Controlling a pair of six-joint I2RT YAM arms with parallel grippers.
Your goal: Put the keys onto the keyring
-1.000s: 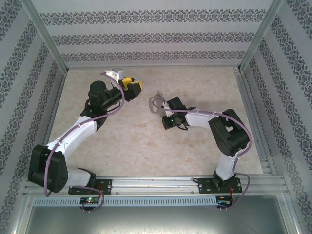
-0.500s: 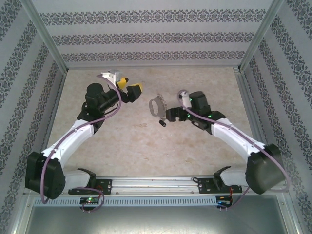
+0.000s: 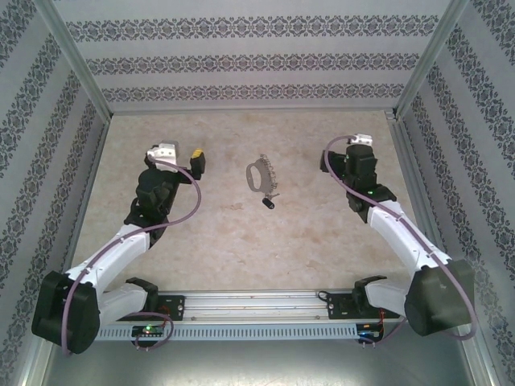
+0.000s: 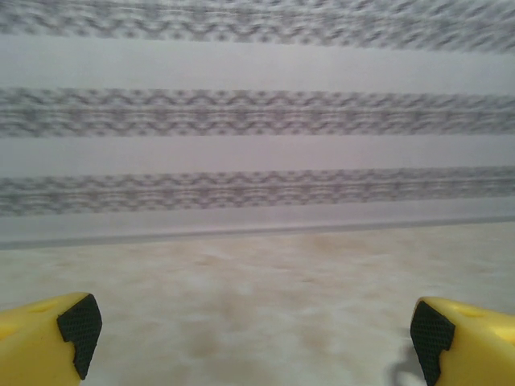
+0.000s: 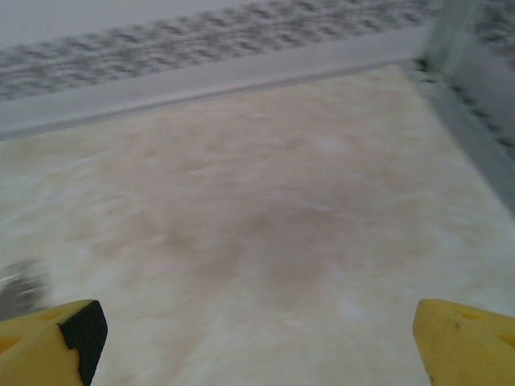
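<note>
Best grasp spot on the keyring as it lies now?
I'd take the keyring top-down by its plain bar on the left, pinching across it through the slot. It lies flat, and the small rings and the key crowd its right side and near end.

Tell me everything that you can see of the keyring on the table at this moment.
The keyring is a flat, grey, metal-looking oblong loop with an open slot and small rings along its right edge. It lies flat and slightly slanted on the table, near the middle. Nothing grips it. The small black key lies at its near end; whether they touch is unclear.
</note>
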